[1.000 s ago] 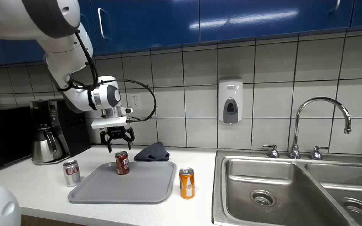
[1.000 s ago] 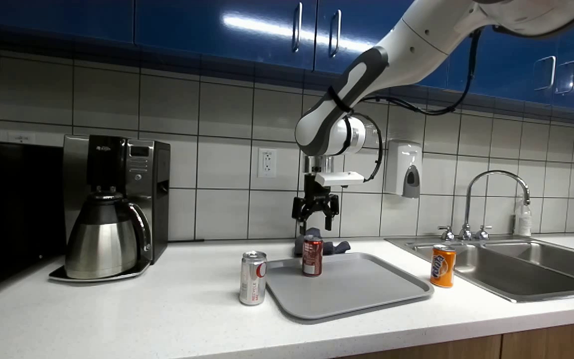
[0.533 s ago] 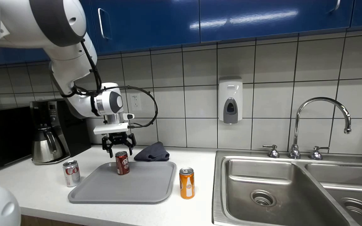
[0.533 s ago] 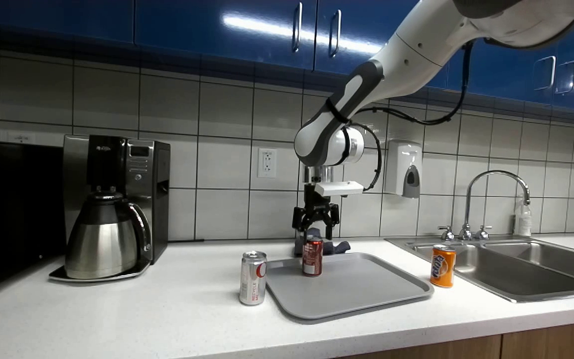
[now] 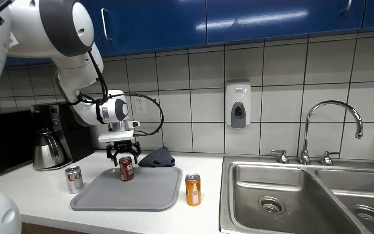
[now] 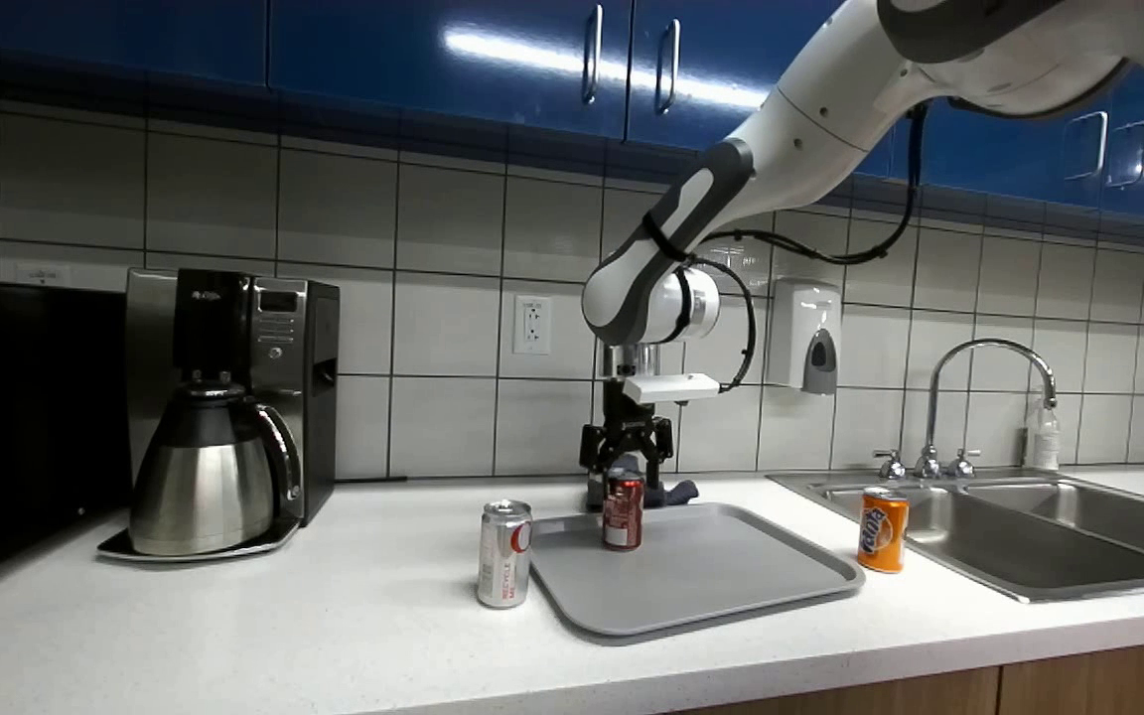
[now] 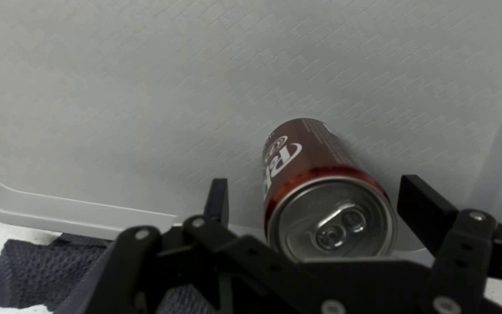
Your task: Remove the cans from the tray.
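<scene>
In an exterior view we see the gripper [image 5: 125,162] pointing down, close to the dark red-brown can [image 5: 127,170], which stands upright on the tray [image 5: 135,195] toward its back rim. The silvery grey can [image 5: 74,180] and the orange can [image 5: 193,191] stand upright on the counter [image 5: 206,214], off the tray at opposite sides, the orange one between tray and sink [image 5: 227,195].

In an exterior view we find the steel carafe [image 6: 205,487] in the coffee maker [image 6: 279,417], well apart from the cans, and the dark cloth [image 6: 679,494] partly hidden behind the dark red-brown can.

In the wrist view we look down on that can's lid [image 7: 334,218]; the fingers [image 7: 218,198] are spread wide and clear of it, one to each side, with grey tray showing in both gaps.
</scene>
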{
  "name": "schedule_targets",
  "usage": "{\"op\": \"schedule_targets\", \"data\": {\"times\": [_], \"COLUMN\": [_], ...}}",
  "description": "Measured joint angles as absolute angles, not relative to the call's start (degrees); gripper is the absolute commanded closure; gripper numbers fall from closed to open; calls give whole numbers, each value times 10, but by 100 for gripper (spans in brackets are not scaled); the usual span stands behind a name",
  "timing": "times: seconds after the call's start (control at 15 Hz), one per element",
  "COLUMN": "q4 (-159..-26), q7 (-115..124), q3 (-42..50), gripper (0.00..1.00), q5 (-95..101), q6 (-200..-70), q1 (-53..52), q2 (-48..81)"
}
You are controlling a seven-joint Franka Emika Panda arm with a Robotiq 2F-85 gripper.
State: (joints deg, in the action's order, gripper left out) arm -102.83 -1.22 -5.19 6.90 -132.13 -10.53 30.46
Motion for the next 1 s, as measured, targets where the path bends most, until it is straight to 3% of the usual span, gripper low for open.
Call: {"op": "schedule_targets", "data": {"times": [0.4, 0.47, 0.53, 0.8, 1.0], "q4": [-1018, -1016, -1015, -1011, -1010], "q7": [-12, -12, -12, -12, -12], "q3": [-52, -52, -52, -52, -52], "gripper": [0, 25, 26, 58, 61], "q5": [69, 69, 69, 69, 69], "q6": [-1319, -1319, -1319, -1319, -1319], "q1": [-105, -105, -105, -105, -106], "q2": [324, 326, 328, 330, 330]}}
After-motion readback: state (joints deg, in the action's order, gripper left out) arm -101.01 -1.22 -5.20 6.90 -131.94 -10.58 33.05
